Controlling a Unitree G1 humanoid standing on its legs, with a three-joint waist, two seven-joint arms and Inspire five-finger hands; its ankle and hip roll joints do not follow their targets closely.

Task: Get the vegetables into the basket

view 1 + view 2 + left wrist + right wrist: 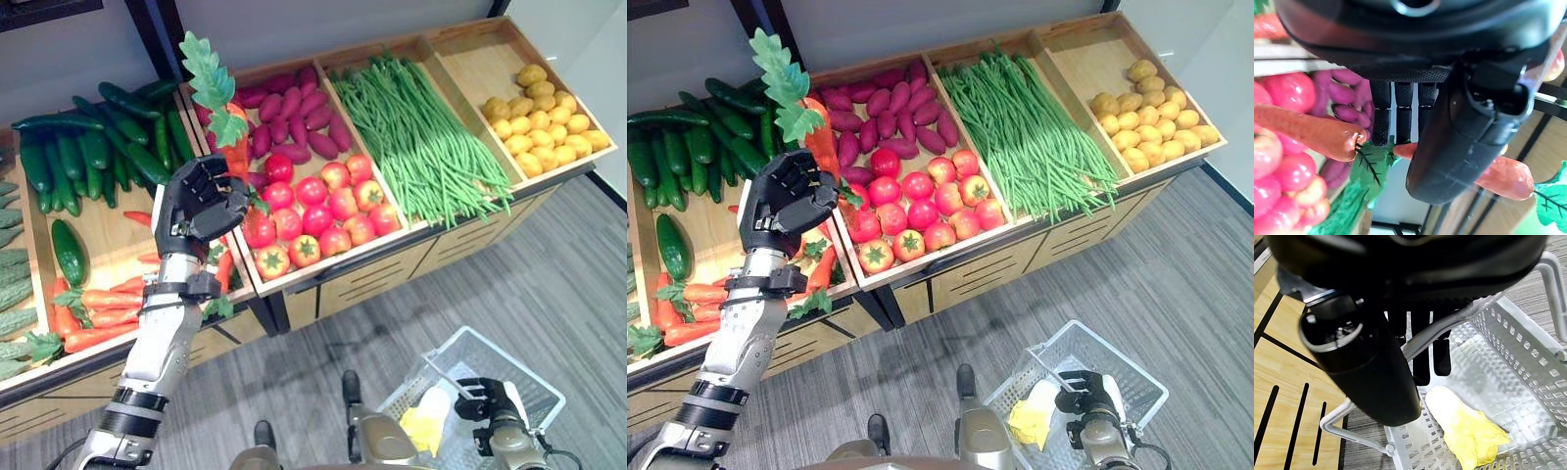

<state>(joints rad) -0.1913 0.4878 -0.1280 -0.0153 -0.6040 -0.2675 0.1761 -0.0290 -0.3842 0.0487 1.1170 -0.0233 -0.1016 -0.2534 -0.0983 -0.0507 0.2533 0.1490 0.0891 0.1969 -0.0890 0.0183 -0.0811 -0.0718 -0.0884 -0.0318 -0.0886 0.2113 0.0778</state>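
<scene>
Eye views: left hand (201, 201) curled round two carrots (235, 147), lifted above the tomatoes (313, 211).
Right wrist view: right hand (1420, 345) hooks the handle (1449, 328) of the basket (1528, 382).
Judged mid-transfer; next, carry the carrots over the basket.

Display shelf (294, 279): cucumbers (88, 147) and carrots (103, 308) in left bin, sweet potatoes (294, 113) behind tomatoes (313, 211) in the next. Green beans (411, 137) right of those, potatoes (544, 122) rightmost. Basket (519, 377) on the floor before the shelf, holding a cabbage.
</scene>
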